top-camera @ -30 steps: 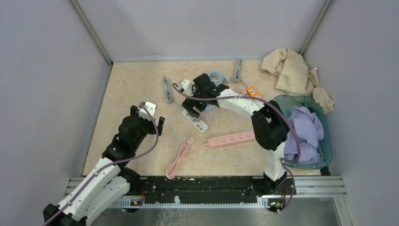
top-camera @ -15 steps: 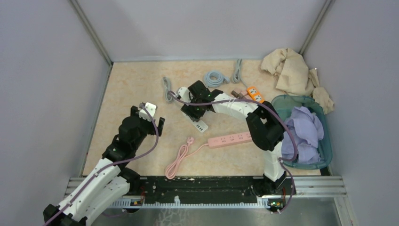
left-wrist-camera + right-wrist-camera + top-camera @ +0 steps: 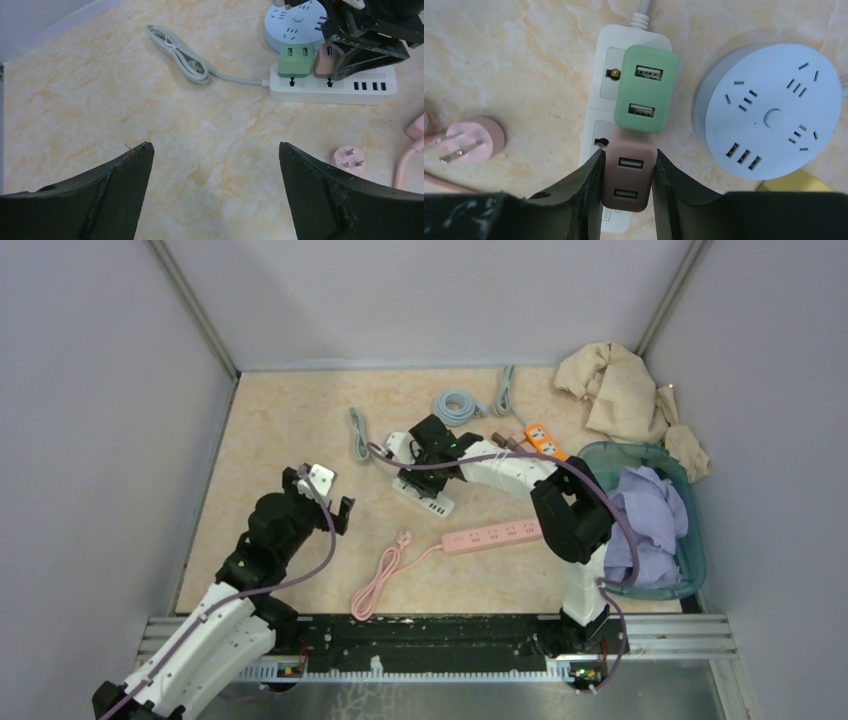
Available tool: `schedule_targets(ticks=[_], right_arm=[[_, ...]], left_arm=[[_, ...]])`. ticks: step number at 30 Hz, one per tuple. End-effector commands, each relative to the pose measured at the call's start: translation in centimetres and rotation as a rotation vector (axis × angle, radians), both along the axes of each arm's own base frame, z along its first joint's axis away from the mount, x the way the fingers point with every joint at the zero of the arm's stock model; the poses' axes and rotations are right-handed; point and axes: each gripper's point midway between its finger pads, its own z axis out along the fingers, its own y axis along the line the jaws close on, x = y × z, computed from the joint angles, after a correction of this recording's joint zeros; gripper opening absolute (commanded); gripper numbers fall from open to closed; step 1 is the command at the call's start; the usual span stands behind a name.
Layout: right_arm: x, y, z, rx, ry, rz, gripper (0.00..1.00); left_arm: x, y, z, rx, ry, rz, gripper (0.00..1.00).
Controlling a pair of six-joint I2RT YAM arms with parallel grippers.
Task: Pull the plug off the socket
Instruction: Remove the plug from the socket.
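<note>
A white power strip (image 3: 609,65) lies on the marble table, with a green USB plug (image 3: 646,90) and a dusty-pink USB plug (image 3: 629,175) seated side by side in it. My right gripper (image 3: 629,155) comes down over the strip and is shut on the pink plug, one finger pressed against each of its sides. From above, the right gripper (image 3: 430,455) covers the strip's far end (image 3: 425,498). My left gripper (image 3: 215,145) hovers wide open over bare table, nearer and left of the strip (image 3: 332,87), with nothing between its fingers.
A round pale-blue socket (image 3: 769,110) sits right beside the strip. A loose pink three-pin plug (image 3: 474,142) and its pink power strip (image 3: 495,534) lie nearer. Bundled grey cables (image 3: 185,57), an orange adapter (image 3: 540,437), a teal basket (image 3: 690,540) and beige cloth (image 3: 620,390) occupy the back and right.
The right gripper has settled over the white strip and closed its fingers onto the pink plug. The left arm has drifted slightly nearer, still open.
</note>
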Motion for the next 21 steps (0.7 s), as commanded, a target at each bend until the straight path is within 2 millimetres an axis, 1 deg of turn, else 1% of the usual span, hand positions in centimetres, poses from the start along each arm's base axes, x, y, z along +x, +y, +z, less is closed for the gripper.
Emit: schedule_targets(ticks=[1, 2, 3, 4, 7, 9, 12, 16, 18, 20, 21], right_arm=[[0.2, -1.8, 4.5, 0.055, -0.076, 0.135, 0.14], [-0.2, -2.5, 4.5, 0.047, -0.064, 0.183, 0.12], [-1.0, -3.2, 4.3, 0.043, -0.033, 0.236, 0.10], [-1.6, -3.5, 4.5, 0.064, -0.013, 0.295, 0.09], [-2.1, -5.0, 4.8, 0.076, -0.020, 0.394, 0.09], [-1.9, -6.0, 4.7, 0.054, -0.064, 0.459, 0.09], [-2.3, -7.2, 3.9, 0.012, -0.124, 0.610, 0.10], [-3.0, -8.2, 2.5, -0.028, -0.135, 0.796, 0.11], [-3.3, -8.6, 1.8, -0.039, -0.100, 0.818, 0.13], [-3.3, -8.6, 1.7, -0.026, -0.087, 0.823, 0.14], [-3.3, -8.5, 1.7, -0.013, -0.088, 0.823, 0.14]], left_arm=[[-0.9, -2.4, 1.0, -0.048, -0.054, -0.154, 1.00], [-1.3, -3.1, 1.0, -0.060, -0.057, -0.195, 1.00], [-1.7, -3.8, 1.0, -0.072, -0.055, -0.240, 1.00], [-2.4, -4.8, 1.2, -0.096, -0.052, -0.304, 1.00], [-4.2, -6.7, 2.5, -0.179, -0.068, -0.433, 1.00], [-5.3, -7.8, 3.6, -0.237, -0.091, -0.509, 1.00], [-6.6, -9.5, 4.4, -0.366, -0.052, -0.600, 0.99], [-7.5, -11.4, 4.5, -0.550, 0.057, -0.664, 0.95], [-7.8, -12.1, 5.1, -0.615, 0.033, -0.709, 0.96], [-8.1, -12.3, 4.8, -0.635, -0.005, -0.734, 0.95], [-7.9, -12.3, 4.3, -0.621, -0.032, -0.728, 0.95]])
